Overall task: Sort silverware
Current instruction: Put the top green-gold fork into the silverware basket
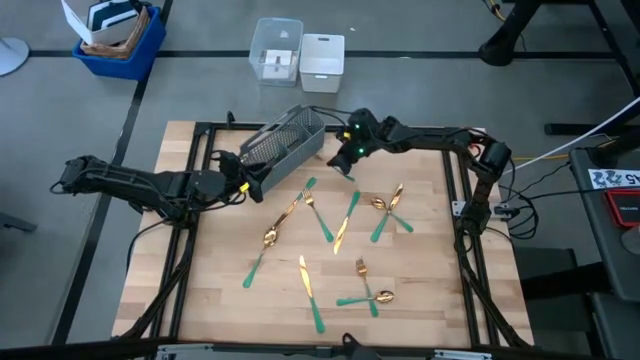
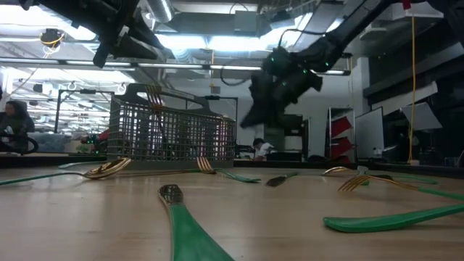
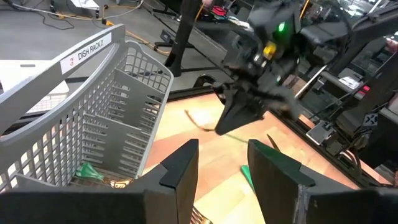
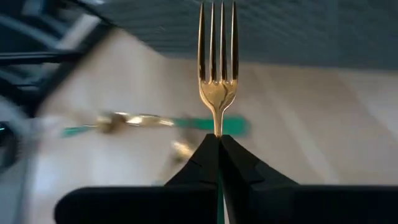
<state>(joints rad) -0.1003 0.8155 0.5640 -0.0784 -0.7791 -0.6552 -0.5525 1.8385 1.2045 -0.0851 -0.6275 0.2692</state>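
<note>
Teal-handled, gold-headed silverware lies scattered on the wooden table: a spoon (image 1: 274, 232), a fork (image 1: 316, 212), a knife (image 1: 345, 222) and several more toward the near edge. The grey mesh caddy (image 1: 285, 143) stands at the table's far side, with pieces inside (image 3: 87, 172) and a fork head (image 2: 154, 95) sticking above its rim. My right gripper (image 1: 348, 160) hangs off the caddy's right end, shut on a fork (image 4: 217, 62). My left gripper (image 3: 221, 169) is open at the caddy's near-left end (image 1: 247, 185), touching nothing. My right gripper pinches the fork at its neck (image 4: 217, 127), just behind the gold head, between both fingertips. The fork lies along the fingers, its tines pointing out past them and its green handle (image 4: 219, 186) running back between them. It is lifted clear of the table.
The table frame's black rails (image 1: 205, 150) run along the edges. Beyond the far edge stand two clear and white bins (image 1: 300, 55) and a blue crate (image 1: 115, 35). Bare wood shows at the near-left of the table (image 1: 200, 290).
</note>
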